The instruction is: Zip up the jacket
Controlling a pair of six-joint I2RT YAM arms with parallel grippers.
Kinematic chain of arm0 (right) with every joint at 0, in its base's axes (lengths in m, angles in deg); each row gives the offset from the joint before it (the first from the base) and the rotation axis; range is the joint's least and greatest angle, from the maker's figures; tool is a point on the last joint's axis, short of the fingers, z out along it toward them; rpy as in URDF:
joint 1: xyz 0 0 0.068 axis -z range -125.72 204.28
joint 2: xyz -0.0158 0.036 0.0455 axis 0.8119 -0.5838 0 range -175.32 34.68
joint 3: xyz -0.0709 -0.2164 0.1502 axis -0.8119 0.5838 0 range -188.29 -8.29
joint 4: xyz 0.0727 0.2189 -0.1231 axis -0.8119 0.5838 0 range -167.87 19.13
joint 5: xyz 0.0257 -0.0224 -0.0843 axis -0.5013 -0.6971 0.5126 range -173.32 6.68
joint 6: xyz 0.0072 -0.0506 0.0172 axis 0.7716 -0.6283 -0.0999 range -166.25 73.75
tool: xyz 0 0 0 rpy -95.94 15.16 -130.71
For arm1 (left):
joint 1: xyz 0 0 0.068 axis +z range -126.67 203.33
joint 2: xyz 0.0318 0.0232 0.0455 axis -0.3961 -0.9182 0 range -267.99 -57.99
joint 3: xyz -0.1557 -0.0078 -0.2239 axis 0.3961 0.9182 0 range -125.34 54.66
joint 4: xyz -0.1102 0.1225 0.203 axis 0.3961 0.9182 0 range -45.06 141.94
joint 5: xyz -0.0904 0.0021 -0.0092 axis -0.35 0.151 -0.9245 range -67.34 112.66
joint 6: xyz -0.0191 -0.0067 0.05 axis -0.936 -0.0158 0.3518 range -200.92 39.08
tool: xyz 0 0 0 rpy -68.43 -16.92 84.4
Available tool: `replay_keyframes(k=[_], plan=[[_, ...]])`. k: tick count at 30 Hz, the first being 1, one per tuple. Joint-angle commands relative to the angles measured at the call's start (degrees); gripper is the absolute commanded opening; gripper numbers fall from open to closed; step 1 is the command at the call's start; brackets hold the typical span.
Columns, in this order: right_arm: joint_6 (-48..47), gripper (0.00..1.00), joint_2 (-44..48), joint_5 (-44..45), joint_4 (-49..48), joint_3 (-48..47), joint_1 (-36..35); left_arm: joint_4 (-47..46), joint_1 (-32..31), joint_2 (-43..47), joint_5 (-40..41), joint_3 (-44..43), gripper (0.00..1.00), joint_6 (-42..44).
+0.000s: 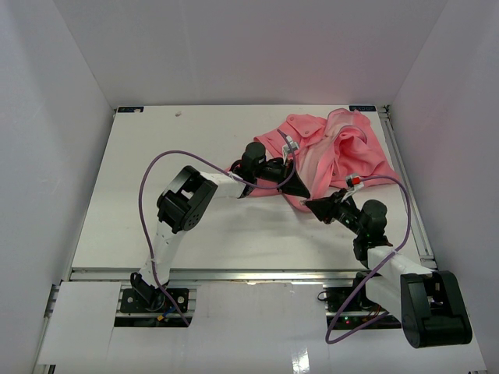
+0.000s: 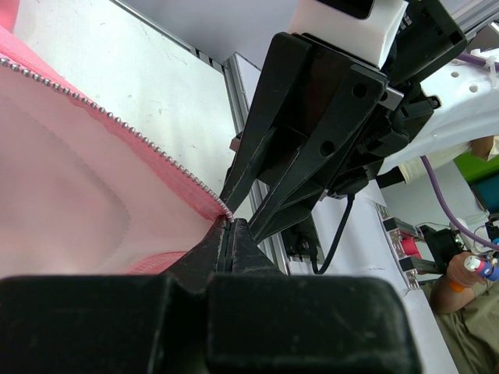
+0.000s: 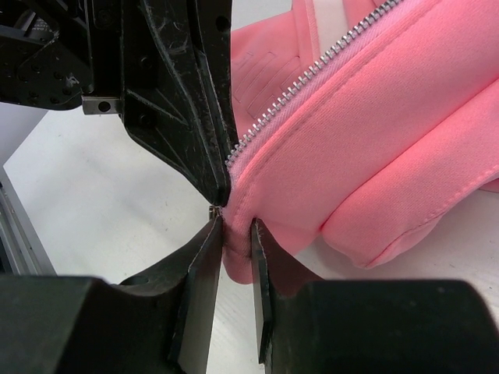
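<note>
My left tool [image 2: 231, 227] pinches the jacket [image 3: 390, 117] at its near hem; my right tool is part open around it. If one pulls harder, the fabric may slip.

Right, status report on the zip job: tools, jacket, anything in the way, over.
Left tool shut on jacket hem at zip's bottom end. Right tool part open around same hem, tips almost touching. Zip teeth unjoined. No obstruction seen.

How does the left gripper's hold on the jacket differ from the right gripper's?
The left gripper has its jaws pressed almost flat on the thin zipper edge; the right gripper has jaws slightly apart around a thicker fold of hem. The left points rightward, the right leftward. Only the left clamps the jacket, tips nearly touching.
</note>
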State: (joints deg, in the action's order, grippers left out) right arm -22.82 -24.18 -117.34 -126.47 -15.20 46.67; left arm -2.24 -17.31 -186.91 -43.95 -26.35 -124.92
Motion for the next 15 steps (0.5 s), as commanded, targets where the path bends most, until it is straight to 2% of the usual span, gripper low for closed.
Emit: replay_keyframes(k=[1,5,15], plan=[[0.29,0.28,0.50,-0.44,-1.41,0.93,0.39,-1.69,-0.05,4.04,-0.97,-0.11,0.00,0.33],[0.40,0.30,0.59,-0.36,-1.42,1.02,0.67,-1.54,0.04,3.78,-0.90,-0.21,0.00,0.40],[0.38,0.17,0.15,-0.87,-1.41,0.47,0.81,-1.20,0.04,3.56,-0.98,-0.78,0.00,0.27]])
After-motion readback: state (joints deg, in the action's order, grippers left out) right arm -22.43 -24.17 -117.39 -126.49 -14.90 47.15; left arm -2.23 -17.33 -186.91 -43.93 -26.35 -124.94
